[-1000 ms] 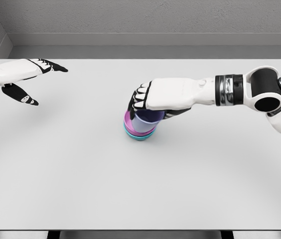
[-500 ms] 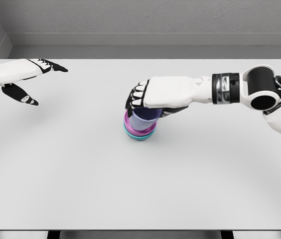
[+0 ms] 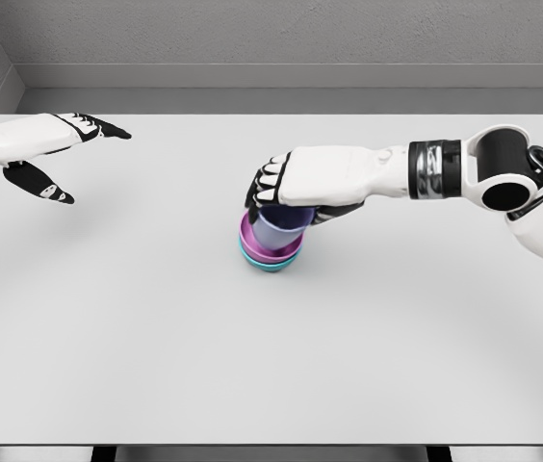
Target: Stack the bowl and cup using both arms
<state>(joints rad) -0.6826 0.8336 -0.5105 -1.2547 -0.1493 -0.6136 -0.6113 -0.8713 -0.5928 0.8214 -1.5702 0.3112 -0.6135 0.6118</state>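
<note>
Right hand [image 3: 296, 185], reaching in from the frame's right, curls its fingers around the lavender cup [image 3: 281, 227] directly beneath it, seated upright in the magenta bowl [image 3: 262, 248] at mid-frame, while the open-fingered left hand [image 3: 55, 149] rests well apart at upper left.

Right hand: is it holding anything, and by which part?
The right hand grips the cup from above around its upper part; the cup sits in the stacked bowls. The left hand is open, holding nothing.
</note>
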